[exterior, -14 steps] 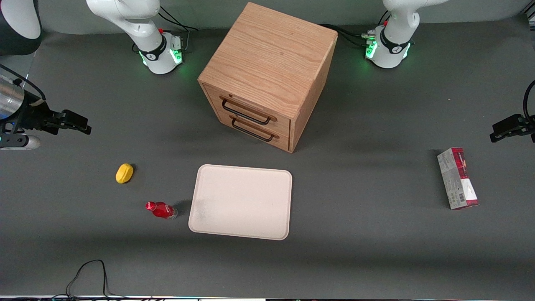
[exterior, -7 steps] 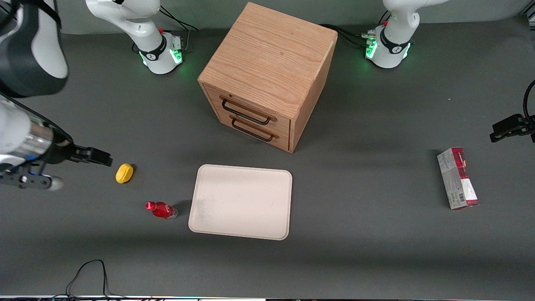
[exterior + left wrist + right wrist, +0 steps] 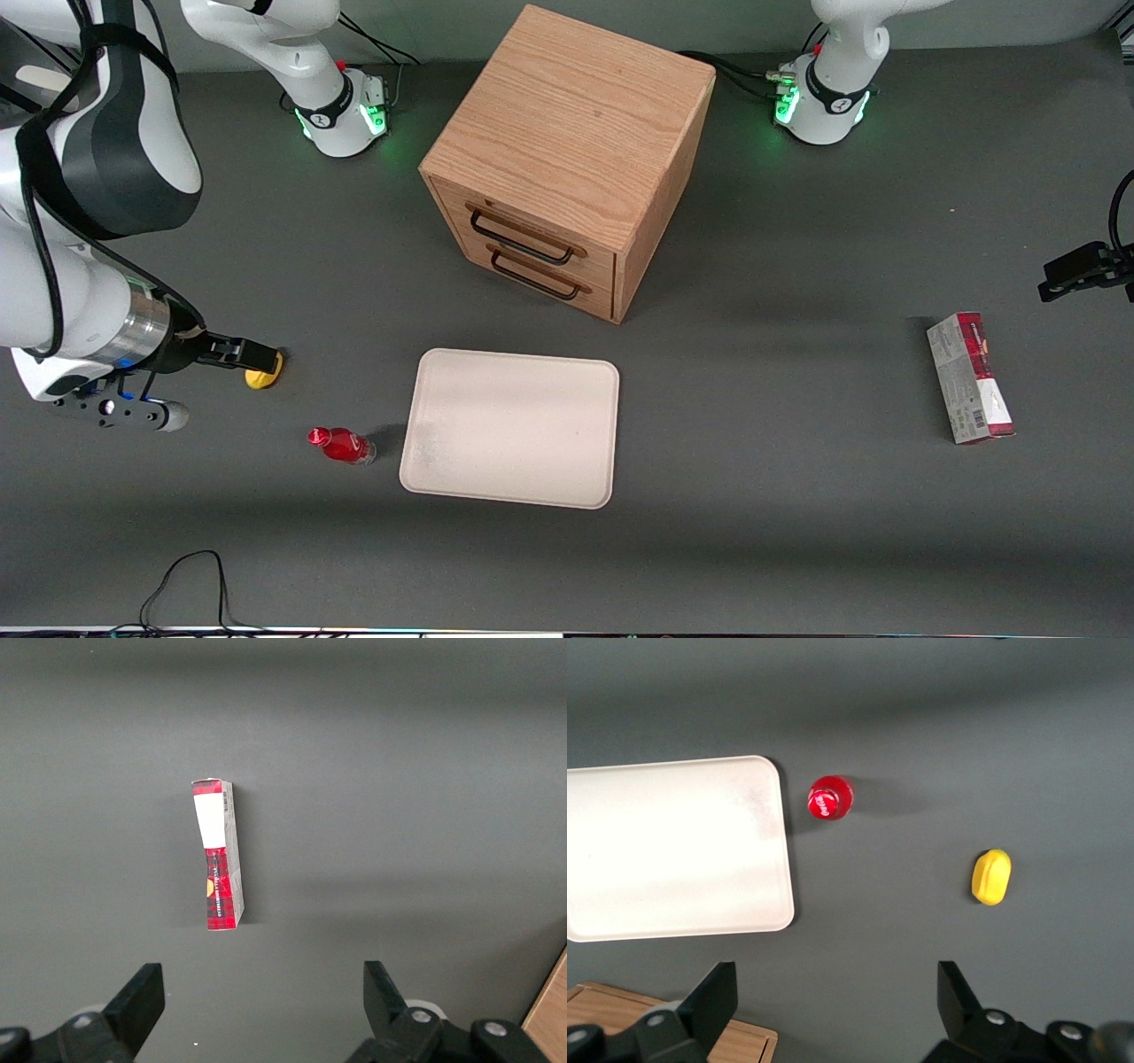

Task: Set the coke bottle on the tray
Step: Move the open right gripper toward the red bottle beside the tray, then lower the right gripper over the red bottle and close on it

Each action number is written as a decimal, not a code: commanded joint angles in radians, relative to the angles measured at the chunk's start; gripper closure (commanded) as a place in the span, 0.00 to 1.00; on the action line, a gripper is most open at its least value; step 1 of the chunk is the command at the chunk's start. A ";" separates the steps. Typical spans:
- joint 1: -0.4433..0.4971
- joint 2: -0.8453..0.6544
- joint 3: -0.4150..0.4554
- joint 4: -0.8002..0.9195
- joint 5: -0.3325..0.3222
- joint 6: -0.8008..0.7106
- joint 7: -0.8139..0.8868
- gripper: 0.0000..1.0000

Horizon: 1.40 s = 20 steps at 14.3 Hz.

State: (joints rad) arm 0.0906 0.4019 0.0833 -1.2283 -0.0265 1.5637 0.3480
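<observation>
The coke bottle (image 3: 341, 445), tiny with a red cap and red label, stands on the grey table close beside the tray's short edge, on the working arm's side. It also shows from above in the right wrist view (image 3: 829, 798). The cream-beige tray (image 3: 509, 427) lies flat and bare in front of the drawer cabinet, and shows in the right wrist view (image 3: 673, 846). My right gripper (image 3: 252, 354) hovers above the table by the yellow lump, farther from the front camera than the bottle and apart from it. Its fingers (image 3: 709, 997) stand wide open and empty around my gripper (image 3: 837, 992).
A yellow lemon-like lump (image 3: 263, 379) lies partly under my fingertips, also in the wrist view (image 3: 991, 876). A wooden drawer cabinet (image 3: 567, 159) stands mid-table. A red-and-grey carton (image 3: 970, 377) lies toward the parked arm's end. A black cable (image 3: 186, 576) loops at the near edge.
My right arm has swung in from the table's end toward the yellow lump and nearer to the front camera. The bottle, tray and lump have not moved.
</observation>
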 commanded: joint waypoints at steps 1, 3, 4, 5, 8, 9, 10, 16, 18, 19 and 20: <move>0.004 0.018 0.000 0.035 -0.023 -0.027 0.022 0.00; 0.004 0.041 0.000 0.043 -0.024 -0.022 0.023 0.00; 0.004 0.061 -0.002 0.053 -0.024 -0.013 0.023 0.00; 0.004 0.101 -0.002 0.091 -0.024 -0.010 0.025 0.00; 0.006 0.228 0.000 0.197 -0.024 -0.002 0.065 0.00; 0.006 0.245 0.000 0.193 -0.030 0.019 0.063 0.00; 0.006 0.267 0.000 0.187 -0.041 0.035 0.060 0.00; 0.024 0.389 -0.002 0.184 -0.070 0.148 0.068 0.00; 0.026 0.408 0.000 0.181 -0.073 0.167 0.068 0.00; 0.026 0.414 0.000 0.178 -0.073 0.173 0.068 0.00; 0.026 0.413 -0.002 0.150 -0.075 0.179 0.068 0.00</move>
State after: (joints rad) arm 0.1090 0.7957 0.0833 -1.0899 -0.0801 1.7351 0.3905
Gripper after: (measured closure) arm 0.000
